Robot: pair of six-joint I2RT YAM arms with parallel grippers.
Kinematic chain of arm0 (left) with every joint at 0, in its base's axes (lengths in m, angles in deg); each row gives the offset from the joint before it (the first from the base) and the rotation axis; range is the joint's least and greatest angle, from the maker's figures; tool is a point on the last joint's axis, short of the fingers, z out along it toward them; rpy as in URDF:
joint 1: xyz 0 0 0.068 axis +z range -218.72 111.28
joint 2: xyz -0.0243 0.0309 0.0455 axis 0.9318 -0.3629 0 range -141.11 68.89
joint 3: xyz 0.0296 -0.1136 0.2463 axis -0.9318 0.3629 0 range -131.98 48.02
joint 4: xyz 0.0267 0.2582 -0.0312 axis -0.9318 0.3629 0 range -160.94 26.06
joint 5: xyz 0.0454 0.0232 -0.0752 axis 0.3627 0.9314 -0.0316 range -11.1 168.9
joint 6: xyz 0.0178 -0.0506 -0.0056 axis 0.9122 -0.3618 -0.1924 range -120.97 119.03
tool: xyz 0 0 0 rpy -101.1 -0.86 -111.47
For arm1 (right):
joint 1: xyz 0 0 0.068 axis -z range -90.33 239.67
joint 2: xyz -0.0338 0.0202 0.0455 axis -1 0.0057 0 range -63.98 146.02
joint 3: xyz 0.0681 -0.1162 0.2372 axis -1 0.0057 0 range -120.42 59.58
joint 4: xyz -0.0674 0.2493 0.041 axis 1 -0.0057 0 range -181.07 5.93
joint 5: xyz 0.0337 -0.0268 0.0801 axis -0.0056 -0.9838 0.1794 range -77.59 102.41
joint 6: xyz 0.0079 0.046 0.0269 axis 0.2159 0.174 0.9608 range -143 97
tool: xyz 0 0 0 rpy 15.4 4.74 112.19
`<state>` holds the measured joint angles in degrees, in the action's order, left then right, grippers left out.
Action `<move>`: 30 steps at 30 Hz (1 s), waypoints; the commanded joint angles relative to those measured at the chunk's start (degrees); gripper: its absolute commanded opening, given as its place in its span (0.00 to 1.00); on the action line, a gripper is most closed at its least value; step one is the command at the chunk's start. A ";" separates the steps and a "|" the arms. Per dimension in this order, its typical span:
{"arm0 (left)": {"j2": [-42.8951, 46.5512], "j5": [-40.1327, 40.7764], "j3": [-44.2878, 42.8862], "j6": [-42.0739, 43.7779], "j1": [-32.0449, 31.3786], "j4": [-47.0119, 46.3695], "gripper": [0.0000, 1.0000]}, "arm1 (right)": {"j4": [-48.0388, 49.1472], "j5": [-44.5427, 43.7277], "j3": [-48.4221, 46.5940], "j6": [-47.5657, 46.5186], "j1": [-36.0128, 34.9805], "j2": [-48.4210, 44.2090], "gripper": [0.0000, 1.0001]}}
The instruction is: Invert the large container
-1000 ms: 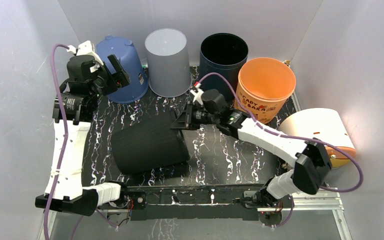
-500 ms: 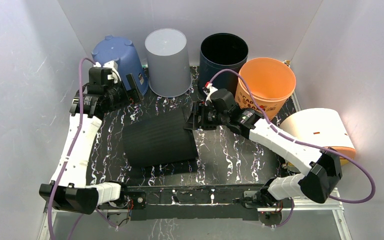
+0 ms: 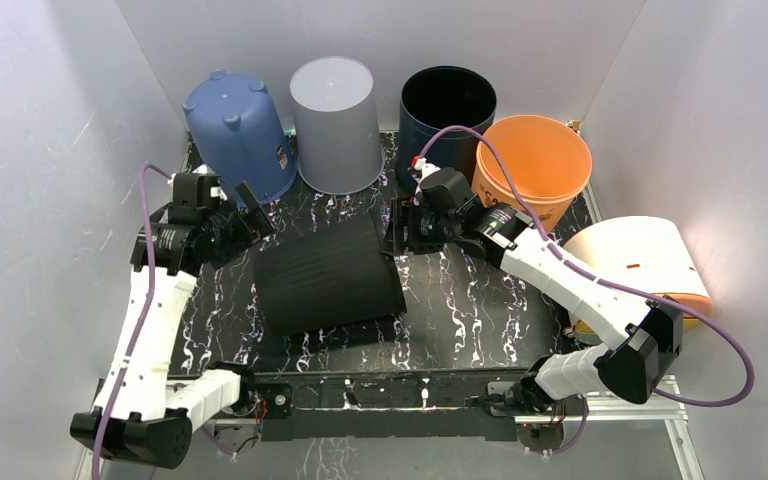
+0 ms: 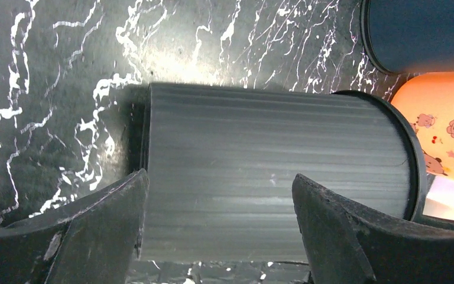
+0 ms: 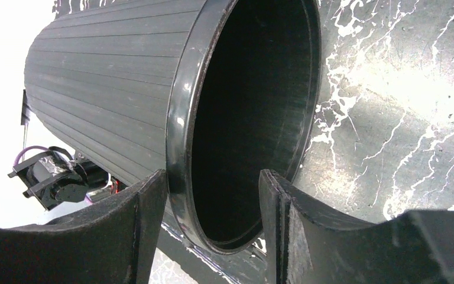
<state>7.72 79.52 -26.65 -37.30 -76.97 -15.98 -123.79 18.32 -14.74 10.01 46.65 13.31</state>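
Large container: the large container [image 3: 325, 280], black and ribbed, lies on its side on the marbled desk [image 3: 460, 310], a little toward 9 o'clock of the desk's middle.
Long axis: it is level with the desk and runs roughly from 9 o'clock to 3 o'clock in the top view.
Mouth: it is turned toward 3 o'clock, slightly toward 2. The closed base is turned toward 9 o'clock.
Right gripper: the right gripper [image 5: 213, 177] is spread and nothing is grasped. The rim is straddled, with one finger outside the wall and the other inside the mouth, where a gap is seen beside it.
Left gripper: the left gripper [image 4: 219, 177] is spread wide at the base end, at about 10 o'clock of the container. The ribbed wall is seen between its fingers, but contact cannot be told.
Count: six containers, two arms and two grippers.
Upside down: two, the blue container [image 3: 235, 130] at 11 o'clock and the grey container [image 3: 335, 120] at 12 o'clock.
Upright, mouth up: two, the dark container [image 3: 440, 110] at 1 o'clock and the orange container [image 3: 508, 208] at 2 o'clock.
On the side: two, the large container and the cream container [image 3: 625, 255], which is at 3 o'clock past the desk's edge.
In the way: the dark container stands just behind the right gripper. The blue container is near the left gripper. The grey container is apart from the large container, at its 12 o'clock.
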 commanded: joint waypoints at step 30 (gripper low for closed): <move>13.60 -8.28 16.36 -12.27 0.20 2.66 0.95 | 4.64 1.49 0.24 -0.28 0.26 1.03 0.48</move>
<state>21.58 73.49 -11.18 -50.77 -76.97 -13.25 -121.12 19.92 -14.88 10.06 46.73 14.91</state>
